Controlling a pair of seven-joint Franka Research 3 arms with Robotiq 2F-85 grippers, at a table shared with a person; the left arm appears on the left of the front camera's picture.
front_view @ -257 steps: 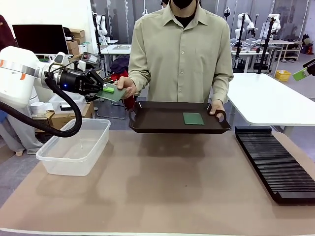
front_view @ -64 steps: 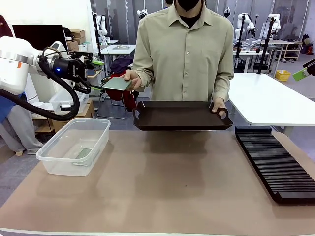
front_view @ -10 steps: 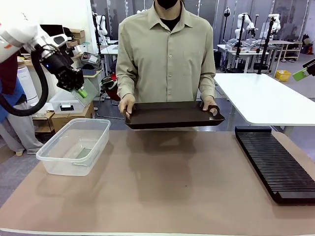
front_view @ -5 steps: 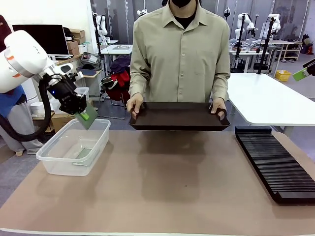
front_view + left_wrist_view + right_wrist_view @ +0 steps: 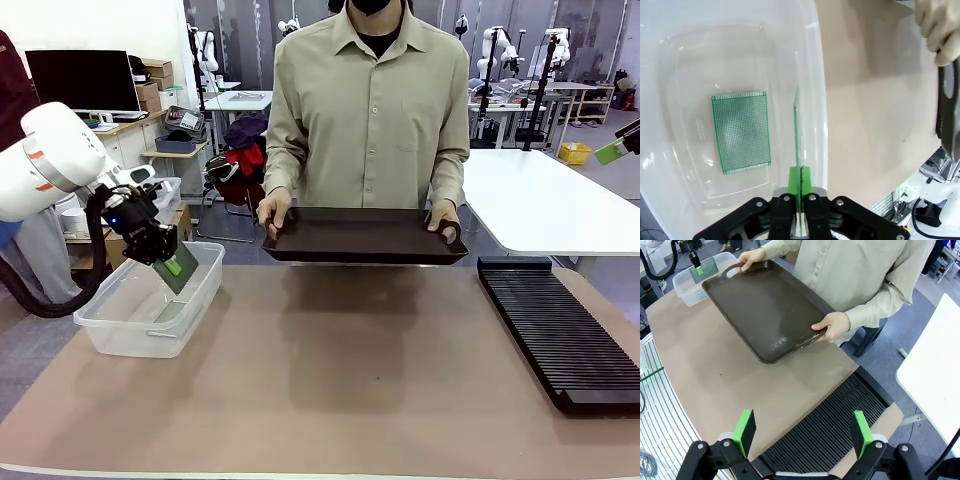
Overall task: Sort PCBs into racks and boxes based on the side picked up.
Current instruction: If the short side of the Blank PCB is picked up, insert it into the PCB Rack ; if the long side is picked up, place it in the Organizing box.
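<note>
Brown paper covers the counter (image 5: 330, 390), with lab benches and other gear behind the person at the far side. At the counter's left end stands the clear tub (image 5: 110, 335); along the right edge lies the black slotted rack (image 5: 560, 335).

Over the tub's far right part, the left hand (image 5: 172, 266) points down into it, clamped shut on the top edge of a green PCB (image 5: 180, 268). In the front view the board hangs tilted, its lower end below the tub's rim. In the left wrist view the same board (image 5: 796, 130) shows edge-on as a thin green line running up from between the green pads (image 5: 794, 180), close to the tub's wall (image 5: 816, 75) on the side toward the open counter.

A second PCB (image 5: 741, 132) lies flat on the tub's floor, perforated face up, beside the held board and apart from it. From the front it shows as a green patch (image 5: 170, 311) through the near wall.

The person holds a dark brown tray (image 5: 365, 237) level by both ends, one hand (image 5: 274, 212) on the left handle and the other (image 5: 441, 217) on the right.

The right hand (image 5: 802, 432) hangs high over the rack (image 5: 832, 435), jaws wide apart and holding nothing.
</note>
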